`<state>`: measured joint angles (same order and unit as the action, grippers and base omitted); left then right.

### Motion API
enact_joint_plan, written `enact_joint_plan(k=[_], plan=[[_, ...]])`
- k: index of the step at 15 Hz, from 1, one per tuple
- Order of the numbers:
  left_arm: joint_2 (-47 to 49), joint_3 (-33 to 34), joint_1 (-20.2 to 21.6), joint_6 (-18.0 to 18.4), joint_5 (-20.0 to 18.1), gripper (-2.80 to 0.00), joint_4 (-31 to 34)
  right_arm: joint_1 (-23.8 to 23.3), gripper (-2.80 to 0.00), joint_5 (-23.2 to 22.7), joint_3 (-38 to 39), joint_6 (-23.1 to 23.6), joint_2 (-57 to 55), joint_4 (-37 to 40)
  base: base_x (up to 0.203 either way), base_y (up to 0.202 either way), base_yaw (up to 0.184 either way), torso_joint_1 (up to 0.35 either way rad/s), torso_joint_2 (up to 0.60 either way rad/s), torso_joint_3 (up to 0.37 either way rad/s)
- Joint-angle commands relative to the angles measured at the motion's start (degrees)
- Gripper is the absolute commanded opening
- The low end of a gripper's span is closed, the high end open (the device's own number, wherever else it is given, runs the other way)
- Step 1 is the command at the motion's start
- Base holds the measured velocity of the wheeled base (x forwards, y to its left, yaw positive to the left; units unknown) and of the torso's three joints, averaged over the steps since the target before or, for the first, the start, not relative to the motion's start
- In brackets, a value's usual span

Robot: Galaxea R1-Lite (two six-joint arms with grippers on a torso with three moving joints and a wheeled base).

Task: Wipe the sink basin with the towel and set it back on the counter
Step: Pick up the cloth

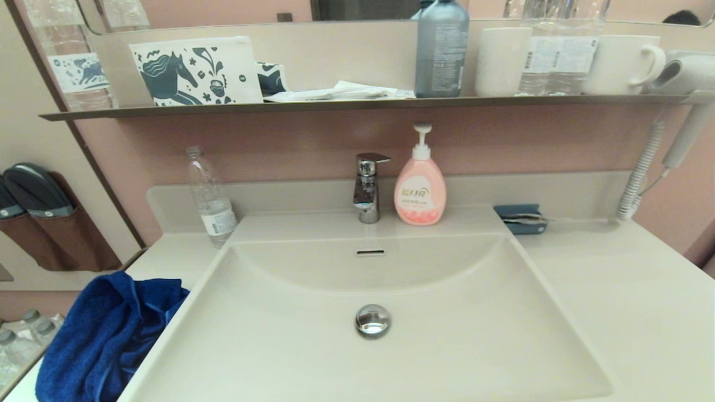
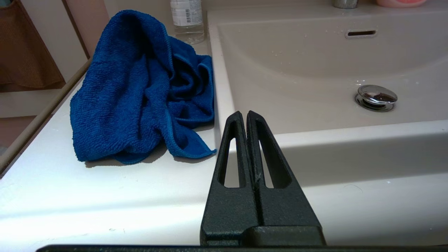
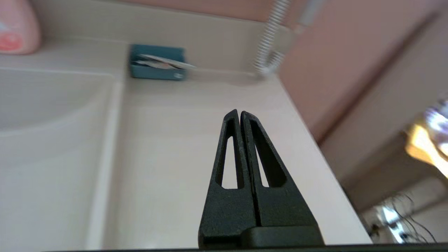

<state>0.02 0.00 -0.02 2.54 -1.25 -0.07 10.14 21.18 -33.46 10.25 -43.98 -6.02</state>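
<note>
Head view shows our towel [image 1: 106, 335] heaped on the counter [image 1: 631, 290] left of the sink basin [image 1: 447, 346]. Both the left gripper [image 2: 246, 113] and right gripper [image 3: 239, 112] are clenched on nothing, so we judge either nothing begun or all finished.

Left pincer [image 2: 246, 113], right pincer [image 3: 239, 112]: both closed

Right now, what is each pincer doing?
Left pincer: closed, empty, near the towel.
Right pincer: closed, empty, over the counter.
</note>
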Motion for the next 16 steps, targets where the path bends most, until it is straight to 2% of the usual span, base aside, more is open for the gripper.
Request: enact_joint_plan(k=[1,4,7,16], plan=[[0.0,0.0,0.0,0.0,0.0,-2.8,0.0,-2.4,-2.8,1.6,2.4,0.1,16.1,7.8,0.0,0.0,0.0,0.0,0.0,0.0],[0.0,0.0,0.0,0.0,0.0,-2.8,0.0,-3.4,-2.8,6.9,5.3,-0.1,25.6,16.1,0.0,0.0,0.0,0.0,0.0,0.0],[0.0,0.0,0.0,0.0,0.0,-2.8,0.0,-4.3,-2.8,11.5,9.1,-2.5,27.8,16.8,0.0,0.0,0.0,0.0,0.0,0.0],[0.0,0.0,0.0,0.0,0.0,-2.8,0.0,-8.4,-2.8,10.8,11.6,-1.1,30.8,18.9,0.0,0.0,0.0,0.0,0.0,0.0]])
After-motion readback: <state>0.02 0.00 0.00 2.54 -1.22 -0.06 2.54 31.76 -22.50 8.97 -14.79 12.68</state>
